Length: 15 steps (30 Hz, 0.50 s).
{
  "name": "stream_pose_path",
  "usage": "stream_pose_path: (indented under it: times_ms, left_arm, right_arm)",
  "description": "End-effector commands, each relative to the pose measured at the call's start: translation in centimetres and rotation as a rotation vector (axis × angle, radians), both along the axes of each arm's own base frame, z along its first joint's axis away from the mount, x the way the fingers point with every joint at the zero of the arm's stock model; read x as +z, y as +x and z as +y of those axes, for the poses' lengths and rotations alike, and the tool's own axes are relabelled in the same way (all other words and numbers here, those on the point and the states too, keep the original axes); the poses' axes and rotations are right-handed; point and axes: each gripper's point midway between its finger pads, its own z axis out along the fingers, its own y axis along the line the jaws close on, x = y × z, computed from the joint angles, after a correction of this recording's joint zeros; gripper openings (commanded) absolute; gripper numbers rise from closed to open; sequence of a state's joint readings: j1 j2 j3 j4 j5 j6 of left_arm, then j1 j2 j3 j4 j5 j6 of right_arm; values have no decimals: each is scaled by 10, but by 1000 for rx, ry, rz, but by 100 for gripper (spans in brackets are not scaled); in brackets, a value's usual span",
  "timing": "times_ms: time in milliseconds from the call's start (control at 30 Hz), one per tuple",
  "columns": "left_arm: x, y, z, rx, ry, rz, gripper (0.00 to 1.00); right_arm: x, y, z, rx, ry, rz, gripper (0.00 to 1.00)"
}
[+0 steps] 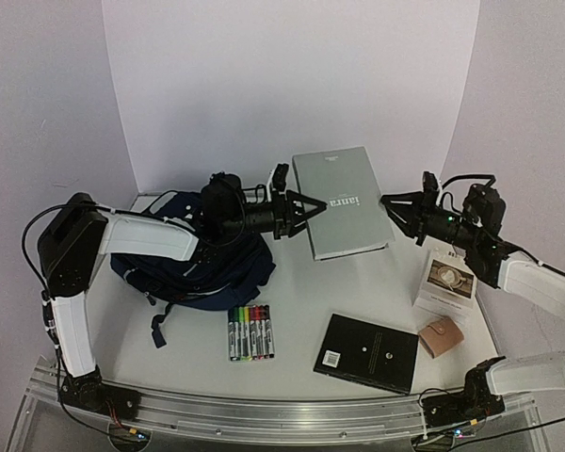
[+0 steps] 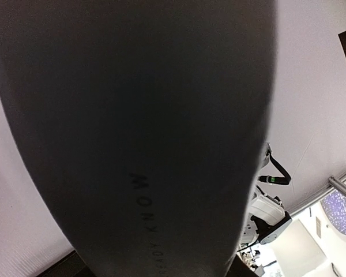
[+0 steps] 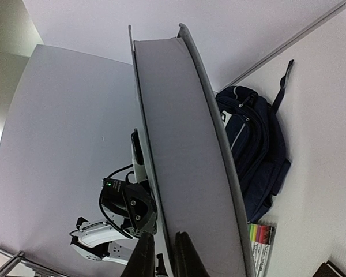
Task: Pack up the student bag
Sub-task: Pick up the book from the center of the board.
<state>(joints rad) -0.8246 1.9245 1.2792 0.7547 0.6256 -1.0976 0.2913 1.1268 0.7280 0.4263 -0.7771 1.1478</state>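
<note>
Above the worktop [image 1: 292, 292], a grey book [image 1: 344, 202] hangs between the right hand [image 1: 388, 202], pinching one edge, and the left hand [image 1: 306, 209], whose grip I cannot tell. The student bag [image 1: 202, 268] lies at left, seemingly unpacked; markers [image 1: 250, 331] wait.

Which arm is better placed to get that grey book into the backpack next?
Left. The left gripper meets the grey book on the edge nearest the backpack, which lies beneath that arm; the right gripper is on the far edge.

Grey book [image 1: 344, 202] between left gripper [image 1: 318, 203] and right gripper [image 1: 386, 201], student bag [image 1: 231, 275] beneath left arm [image 1: 151, 235].
</note>
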Motion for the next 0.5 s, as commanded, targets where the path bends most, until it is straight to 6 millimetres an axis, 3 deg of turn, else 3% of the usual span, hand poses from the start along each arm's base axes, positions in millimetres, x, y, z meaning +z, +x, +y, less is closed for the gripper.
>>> stream_pose_path:
  times_ms: [0, 233, 467]
  left_arm:
    - [46, -17, 11, -11, -91, -91, 38]
    - [50, -20, 13, -17, -92, -98, 32]
    - [57, -28, 15, -47, -81, -109, 32]
  right_arm:
    - [11, 0, 2, 8, -14, -98, 29]
    - [-1, 5, 3, 6, -98, -159, 65]
    - [-21, 11, -1, -1, -292, -206, 92]
